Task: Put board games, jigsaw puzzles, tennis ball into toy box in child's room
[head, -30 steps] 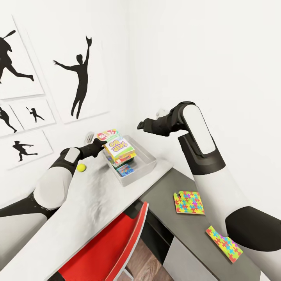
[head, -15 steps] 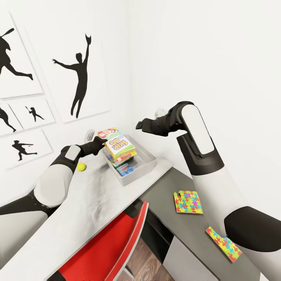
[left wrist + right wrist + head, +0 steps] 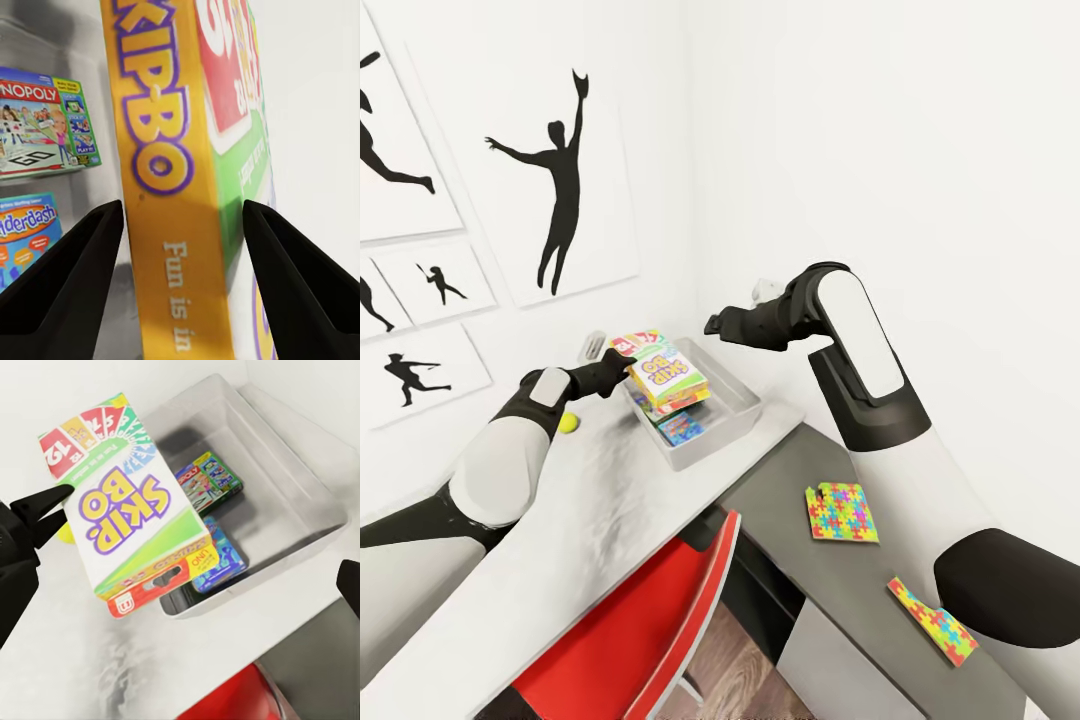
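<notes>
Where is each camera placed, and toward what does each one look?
Head view: on the head, looking down over both arms, the toy box and two jigsaw puzzles.
Left wrist view: looks along the left end effector, fingers either side of the Skip-Bo box.
Right wrist view: above the box, looking down; a dark fingertip shows.
All three share the Skip-Bo box.

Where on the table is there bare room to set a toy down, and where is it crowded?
Bare: the white tabletop between the tennis ball and red chair; grey top between the two jigsaw puzzles. Crowded: the toy box, where the left gripper holds the Skip-Bo box.
</notes>
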Controlling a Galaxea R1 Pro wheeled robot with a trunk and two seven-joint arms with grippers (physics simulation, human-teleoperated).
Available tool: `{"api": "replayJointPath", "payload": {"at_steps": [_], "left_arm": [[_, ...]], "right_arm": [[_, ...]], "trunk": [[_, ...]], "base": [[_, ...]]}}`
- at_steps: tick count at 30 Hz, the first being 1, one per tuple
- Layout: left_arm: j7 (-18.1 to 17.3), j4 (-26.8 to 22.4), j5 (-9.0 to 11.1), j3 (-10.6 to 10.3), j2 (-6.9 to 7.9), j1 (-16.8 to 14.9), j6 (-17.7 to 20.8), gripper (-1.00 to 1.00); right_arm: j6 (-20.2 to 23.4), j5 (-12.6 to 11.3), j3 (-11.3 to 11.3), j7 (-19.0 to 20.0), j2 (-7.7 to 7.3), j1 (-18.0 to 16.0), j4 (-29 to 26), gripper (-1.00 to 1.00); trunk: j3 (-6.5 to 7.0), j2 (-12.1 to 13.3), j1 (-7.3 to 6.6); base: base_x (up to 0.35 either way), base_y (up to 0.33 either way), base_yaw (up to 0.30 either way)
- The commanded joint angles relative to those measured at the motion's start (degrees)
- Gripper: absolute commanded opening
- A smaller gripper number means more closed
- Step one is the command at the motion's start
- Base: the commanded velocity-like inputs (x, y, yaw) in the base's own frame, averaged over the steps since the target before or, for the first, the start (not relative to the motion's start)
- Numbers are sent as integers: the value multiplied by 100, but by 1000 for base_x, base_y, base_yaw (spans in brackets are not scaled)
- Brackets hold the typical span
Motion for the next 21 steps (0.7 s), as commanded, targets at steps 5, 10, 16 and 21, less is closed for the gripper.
{"api": "replayJointPath", "payload": {"at_steps": [5, 10, 16, 21], "left_arm": [[10, -15, 23, 31, -95, -11, 30, -100], [15, -15, 23, 35, -157, -14, 18, -100], [10, -16, 16, 28, -231, -20, -13, -100], [10, -24, 15, -6, -233, -21, -30, -100]], "right_arm": [[46, -47, 2, -58, 1, -8, -2, 100], [46, -47, 3, -58, 1, -8, -2, 100], [46, -47, 3, -57, 1, -8, -2, 100], [46, -50, -11, -51, -3, -2, -2, 100]], "trunk": [[-59, -13, 3], [-107, -13, 3], [-163, -13, 3], [-210, -13, 3]], "base": [[0, 0, 0], [0, 0, 0], [0, 0, 0], [0, 0, 0]]}}
